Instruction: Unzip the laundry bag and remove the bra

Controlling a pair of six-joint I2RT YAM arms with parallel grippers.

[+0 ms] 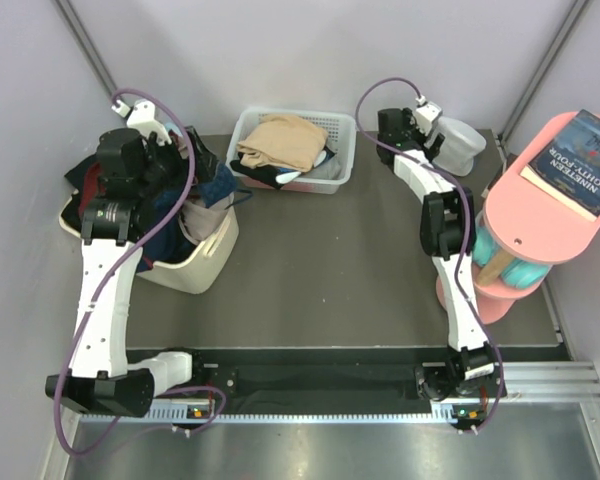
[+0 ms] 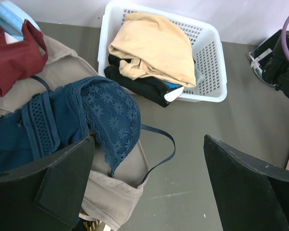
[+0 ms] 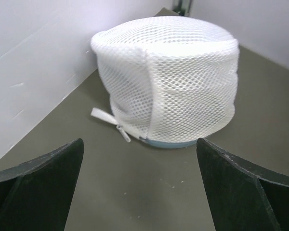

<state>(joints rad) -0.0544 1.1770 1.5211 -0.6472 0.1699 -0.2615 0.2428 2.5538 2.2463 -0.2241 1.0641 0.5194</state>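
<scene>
At the left of the top view, the left pincer (image 2: 148, 140) hangs wide open over a cream tub (image 1: 206, 262) of clothes. Upper middle sits a white basket (image 1: 344, 150). At upper right the right pincer (image 3: 139, 143), equally wide, faces the mesh laundry bag (image 3: 168, 77) on the bench (image 1: 330, 270).

Pale lilac walls (image 1: 310, 50), dark grey table (image 1: 330, 270), pink side shelf (image 1: 522, 208)

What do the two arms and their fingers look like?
Both the left arm and the right arm have white links with black joints and bases. A purple cable loops along each. The fingers are flat, black and wedge-shaped.
</scene>
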